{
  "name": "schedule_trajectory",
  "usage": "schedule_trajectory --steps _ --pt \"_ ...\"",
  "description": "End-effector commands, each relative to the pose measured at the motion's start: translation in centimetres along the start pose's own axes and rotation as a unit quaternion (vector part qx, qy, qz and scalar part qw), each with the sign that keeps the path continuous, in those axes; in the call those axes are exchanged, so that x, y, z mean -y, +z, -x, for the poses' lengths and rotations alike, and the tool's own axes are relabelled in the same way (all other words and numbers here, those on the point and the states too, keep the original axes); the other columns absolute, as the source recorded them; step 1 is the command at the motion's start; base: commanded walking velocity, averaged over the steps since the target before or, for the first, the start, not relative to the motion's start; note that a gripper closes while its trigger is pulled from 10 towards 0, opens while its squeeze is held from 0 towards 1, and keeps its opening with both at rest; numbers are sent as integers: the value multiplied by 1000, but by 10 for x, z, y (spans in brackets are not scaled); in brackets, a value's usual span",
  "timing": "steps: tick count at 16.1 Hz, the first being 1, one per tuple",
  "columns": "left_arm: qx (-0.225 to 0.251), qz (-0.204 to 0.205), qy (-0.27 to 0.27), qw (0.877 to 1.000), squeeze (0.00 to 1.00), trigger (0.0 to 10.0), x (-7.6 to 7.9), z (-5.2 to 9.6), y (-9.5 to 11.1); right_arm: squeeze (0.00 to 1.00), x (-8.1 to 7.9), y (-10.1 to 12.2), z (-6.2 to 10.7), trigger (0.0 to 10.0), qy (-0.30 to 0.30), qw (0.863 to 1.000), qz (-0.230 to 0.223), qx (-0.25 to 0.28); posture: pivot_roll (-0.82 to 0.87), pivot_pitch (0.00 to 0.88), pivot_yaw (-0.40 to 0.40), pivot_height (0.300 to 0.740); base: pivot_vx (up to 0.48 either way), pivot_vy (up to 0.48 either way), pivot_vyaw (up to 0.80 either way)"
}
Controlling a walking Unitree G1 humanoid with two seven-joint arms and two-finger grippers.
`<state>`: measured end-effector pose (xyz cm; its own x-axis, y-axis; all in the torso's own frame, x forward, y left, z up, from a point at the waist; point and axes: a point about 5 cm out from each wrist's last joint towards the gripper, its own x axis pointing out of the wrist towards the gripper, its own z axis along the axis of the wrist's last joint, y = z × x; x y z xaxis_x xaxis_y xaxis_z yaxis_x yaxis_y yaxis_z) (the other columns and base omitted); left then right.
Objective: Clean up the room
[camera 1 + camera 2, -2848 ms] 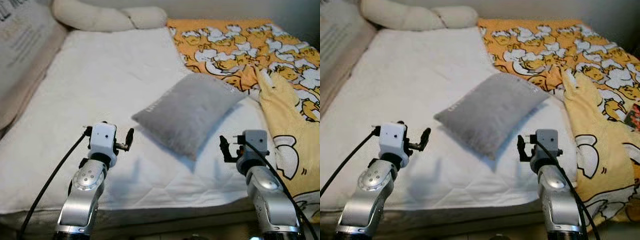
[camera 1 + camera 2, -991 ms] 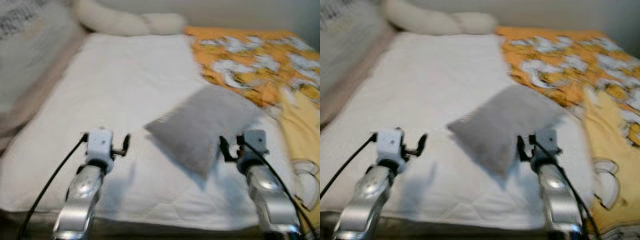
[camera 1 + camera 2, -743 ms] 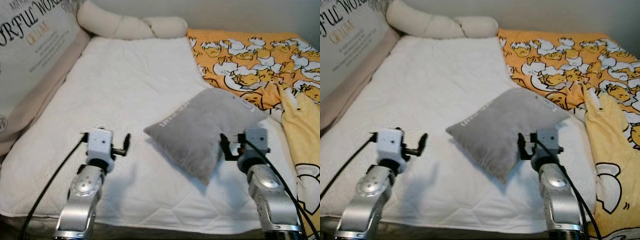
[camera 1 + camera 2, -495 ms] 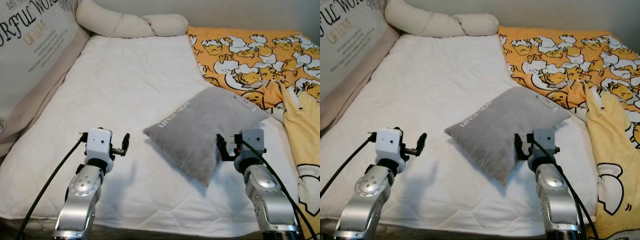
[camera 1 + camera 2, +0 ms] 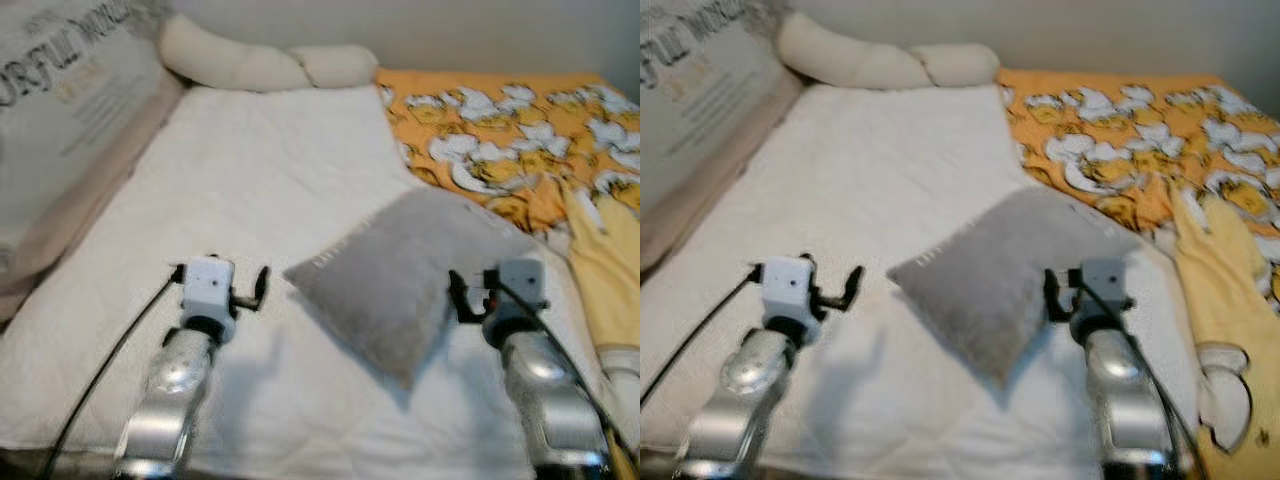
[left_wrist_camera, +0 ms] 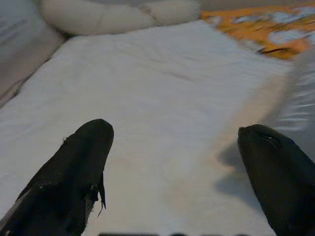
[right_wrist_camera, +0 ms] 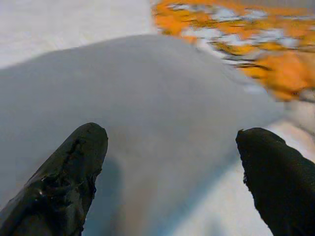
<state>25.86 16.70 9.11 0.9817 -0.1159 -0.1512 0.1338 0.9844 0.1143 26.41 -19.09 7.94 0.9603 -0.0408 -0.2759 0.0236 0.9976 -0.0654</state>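
Left eye view, slightly blurred: we note a grey pillow (image 5: 405,268) lying tilted on the white mattress pad (image 5: 250,180), roughly centre-frame, its far corner toward 1 o'clock touching the orange duck-print blanket (image 5: 500,130). Our right gripper (image 5: 460,297) sits at the pillow's 4 o'clock edge; in the right wrist view its fingers (image 7: 69,182) are spread wide with the grey fabric between them, holding nothing. Our left gripper (image 5: 258,287) hovers over bare mattress at the pillow's 9 o'clock, apart from it, fingers (image 6: 74,167) likewise wide and empty. A cream bolster (image 5: 265,65) lies at 12 o'clock; a printed cushion (image 5: 60,120) leans at 10 o'clock.
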Motion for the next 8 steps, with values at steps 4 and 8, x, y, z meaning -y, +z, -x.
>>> schedule_trajectory --steps 4,8 --pt "1 -1 2 1000 0 10000 0 -1 1 0 2 2 -2 10000 -2 1000 3 1 -14 0 -10 740 237 0 0" --pt "-3 -6 1 1000 0 10000 1 0 0 0 -1 1 -2 10000 2 1000 1 -2 -14 0 -7 740 0 0 0"
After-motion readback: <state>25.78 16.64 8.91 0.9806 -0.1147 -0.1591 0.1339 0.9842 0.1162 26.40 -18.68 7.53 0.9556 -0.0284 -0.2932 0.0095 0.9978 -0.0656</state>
